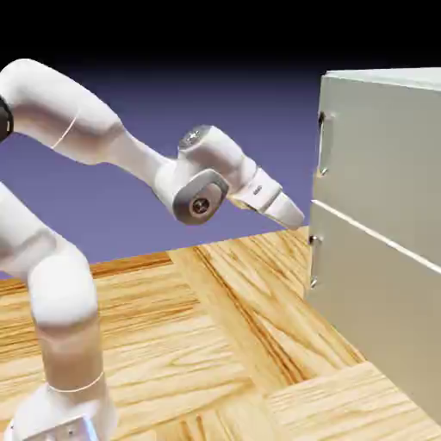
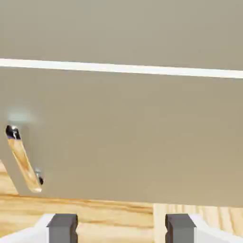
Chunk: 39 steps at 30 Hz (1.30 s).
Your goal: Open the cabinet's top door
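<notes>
Well, 1 robot arm (image 1: 202, 177), 1 cabinet (image 1: 379, 172) at the exterior view's right w/ 2 doors: top door (image 1: 388, 146) above bottom door (image 1: 370, 284), each w/ 1 handle. Pincer (image 2: 122, 230) is apart, 2 fingertips showing. Cabinet's far side is cut off by the pic edge; in the hand view the top door's handle is out of frame. Marks on the wrist, maybe lettering, too small to read.

No readable text or signs
</notes>
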### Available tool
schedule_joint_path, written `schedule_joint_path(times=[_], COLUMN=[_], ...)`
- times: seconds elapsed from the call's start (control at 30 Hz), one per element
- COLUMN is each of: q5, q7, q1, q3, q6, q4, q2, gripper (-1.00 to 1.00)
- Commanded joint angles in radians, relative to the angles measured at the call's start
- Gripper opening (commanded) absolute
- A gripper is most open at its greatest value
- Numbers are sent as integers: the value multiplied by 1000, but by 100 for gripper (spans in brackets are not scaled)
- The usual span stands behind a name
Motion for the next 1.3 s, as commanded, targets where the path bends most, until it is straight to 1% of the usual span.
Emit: schedule_joint_path(times=[0.0, 1.27], q5=[44, 1696], q7=[-28, -1080], q1=[-20, -763], q3=[20, 794], q6=[-2, -64], q4=[11, 446], q2=[-7, -280], gripper=[0, 0])
